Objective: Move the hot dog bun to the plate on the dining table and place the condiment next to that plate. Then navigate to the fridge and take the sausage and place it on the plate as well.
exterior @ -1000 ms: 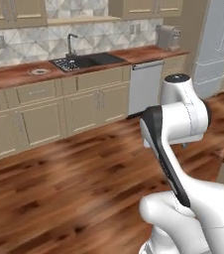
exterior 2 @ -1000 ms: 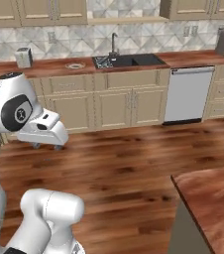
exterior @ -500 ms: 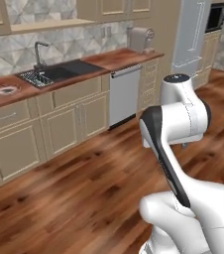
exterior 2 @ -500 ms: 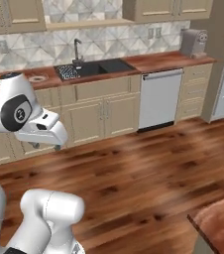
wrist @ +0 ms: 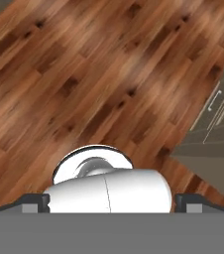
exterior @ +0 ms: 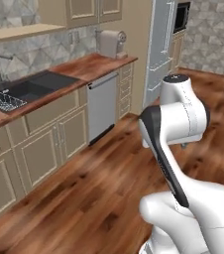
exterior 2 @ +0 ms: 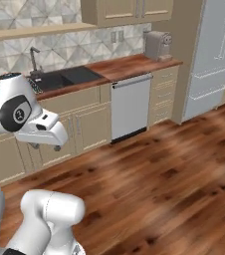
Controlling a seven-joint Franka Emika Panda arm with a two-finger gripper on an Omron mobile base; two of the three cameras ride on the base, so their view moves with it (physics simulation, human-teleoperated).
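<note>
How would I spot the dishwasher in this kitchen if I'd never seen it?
Find the long wooden counter under the tiled wall, with the dark sink. Right of the sink, below the counter, sits the dishwasher: one flat silver-grey panel with a bar handle on top, unlike the beige cabinet doors beside it.

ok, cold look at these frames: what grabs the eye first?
The white arm, folded up in the foreground over bare wood floor. Behind it, the stainless dishwasher stands out in the cream cabinet run, with the dark sink to its left. The tall pale fridge stands at the far right.
</note>
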